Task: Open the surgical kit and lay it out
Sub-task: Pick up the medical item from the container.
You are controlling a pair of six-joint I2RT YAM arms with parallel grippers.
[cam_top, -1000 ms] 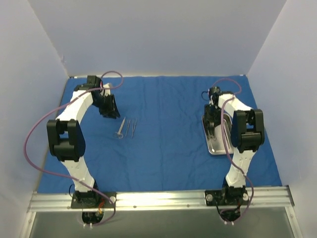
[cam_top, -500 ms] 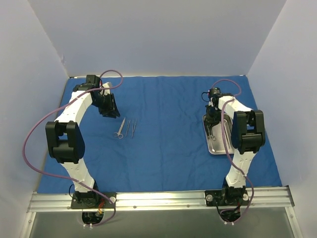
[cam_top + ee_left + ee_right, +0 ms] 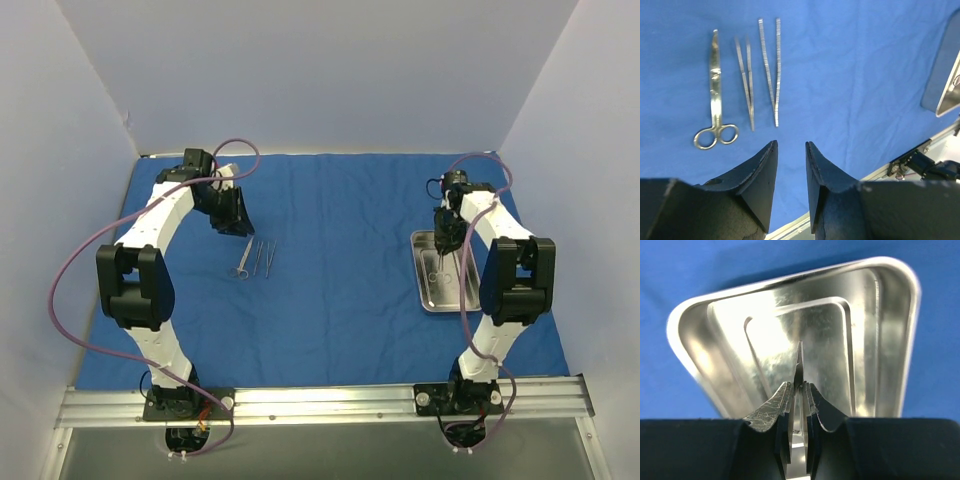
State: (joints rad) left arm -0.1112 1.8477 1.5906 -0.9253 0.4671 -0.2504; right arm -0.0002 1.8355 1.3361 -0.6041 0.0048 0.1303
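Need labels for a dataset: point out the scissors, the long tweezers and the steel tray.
scissors [image 3: 716, 100]: left wrist view, shank below the pivot.
long tweezers [image 3: 776, 117]: left wrist view, joined end.
steel tray [image 3: 830, 340]: right wrist view, bare floor.

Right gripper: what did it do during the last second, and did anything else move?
The right gripper closed on a thin instrument over the tray, and its arm swung right. The left gripper shifted slightly right, still open. The scissors, tweezers and tray stayed put.

No lettering, label or number can be read anywhere, though fine markings may be lost to blur.
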